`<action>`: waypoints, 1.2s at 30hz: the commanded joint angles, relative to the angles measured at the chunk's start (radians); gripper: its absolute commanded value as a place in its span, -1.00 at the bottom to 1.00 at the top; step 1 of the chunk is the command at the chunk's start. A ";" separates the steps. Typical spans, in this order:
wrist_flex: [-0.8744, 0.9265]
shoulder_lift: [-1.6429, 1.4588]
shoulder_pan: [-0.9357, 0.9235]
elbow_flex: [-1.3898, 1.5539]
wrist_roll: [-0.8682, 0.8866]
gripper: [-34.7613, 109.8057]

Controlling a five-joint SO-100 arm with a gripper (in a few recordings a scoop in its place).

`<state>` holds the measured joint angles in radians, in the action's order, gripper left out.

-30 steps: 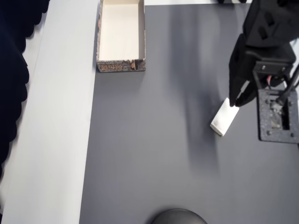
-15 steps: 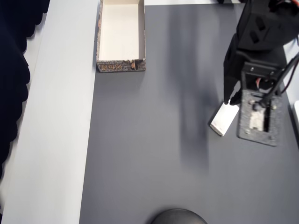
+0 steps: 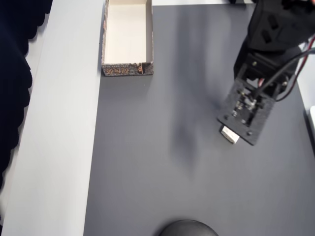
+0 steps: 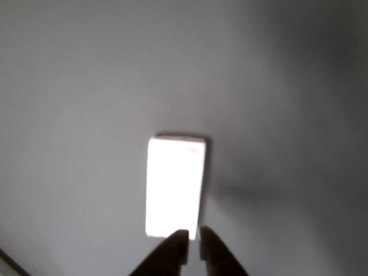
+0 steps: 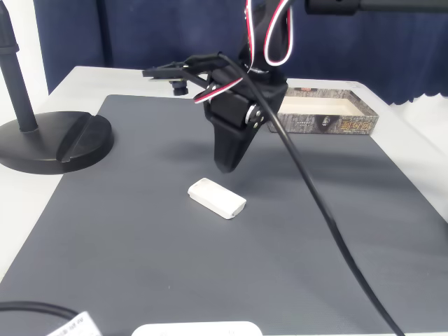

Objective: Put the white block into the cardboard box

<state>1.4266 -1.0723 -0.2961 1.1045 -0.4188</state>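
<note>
The white block (image 5: 217,197) lies flat on the grey mat, right of centre in the overhead view, where only its corner (image 3: 229,133) peeks out from under the arm's wrist plate (image 3: 244,110). My gripper (image 5: 227,165) points down just behind and above the block, not holding it. In the wrist view the two dark fingertips (image 4: 192,238) are nearly together at the near end of the block (image 4: 175,187), with nothing between them. The cardboard box (image 3: 127,37) stands open at the mat's far left corner, cream inside, well away from the block; the fixed view shows it (image 5: 325,115) behind the arm.
A grey mat (image 3: 162,147) covers the table, with a white strip of tabletop (image 3: 59,123) along its left side. A black round stand base with a pole (image 5: 56,140) sits at the mat's edge. A cable (image 5: 315,196) hangs from the arm across the mat.
The arm has swung down and left over the block, so its wrist plate now covers most of it in the overhead view. The block has stayed in place.
</note>
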 commanded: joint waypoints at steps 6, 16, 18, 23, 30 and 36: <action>0.012 0.055 -0.005 -0.153 -0.043 -0.54; 0.089 0.100 0.002 -0.224 0.003 -0.54; 0.110 0.112 0.006 -0.244 -0.003 -0.53; 0.112 0.130 0.011 -0.264 -0.003 -0.52; 0.117 0.124 0.000 -0.256 -0.026 -0.35; 0.124 0.101 -0.017 -0.233 -0.005 -0.25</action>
<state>1.5401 -0.9250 -0.2976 0.9097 -0.4418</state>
